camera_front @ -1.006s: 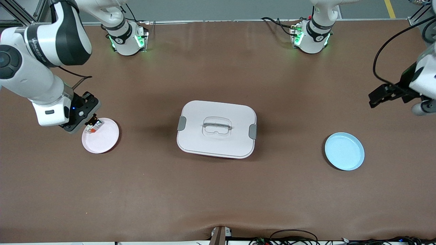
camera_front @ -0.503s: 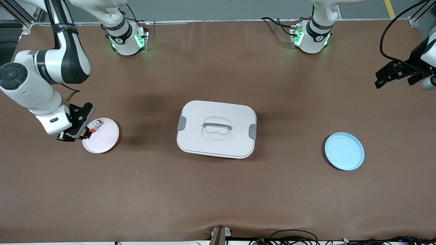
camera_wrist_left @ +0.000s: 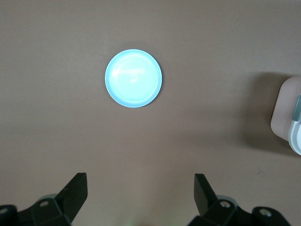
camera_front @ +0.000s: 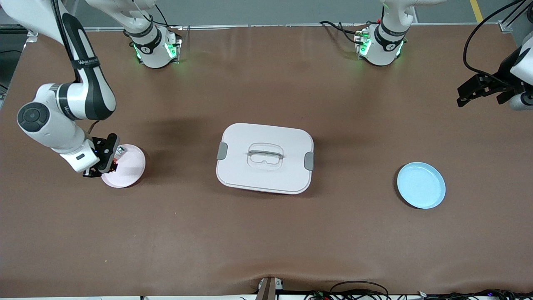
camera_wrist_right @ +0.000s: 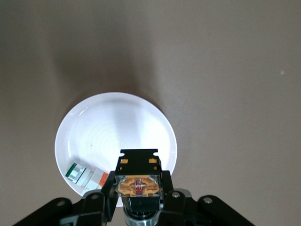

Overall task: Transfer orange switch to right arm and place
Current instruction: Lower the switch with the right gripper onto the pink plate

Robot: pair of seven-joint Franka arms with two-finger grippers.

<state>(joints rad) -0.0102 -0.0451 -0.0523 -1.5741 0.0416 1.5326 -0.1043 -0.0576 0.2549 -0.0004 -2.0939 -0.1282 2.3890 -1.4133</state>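
Orange-topped and black, the orange switch [camera_wrist_right: 137,184] sits clamped in my right gripper [camera_wrist_right: 137,188] over the pink plate's [camera_wrist_right: 141,127] rim. I should lower it gently onto bare plate, clear of the white-grey component [camera_wrist_right: 87,174], before letting go. My left gripper [camera_wrist_left: 141,194] waits wide open, empty, above the table's left-arm end.

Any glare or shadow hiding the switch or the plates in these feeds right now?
Right wrist view: the pink plate is blown out to near white, yet the orange switch in the right gripper reads sharp. Left wrist view: mild sheen on the blue plate; the left gripper is dark. Front view: soft shadows beside the white lidded box, nothing hidden.
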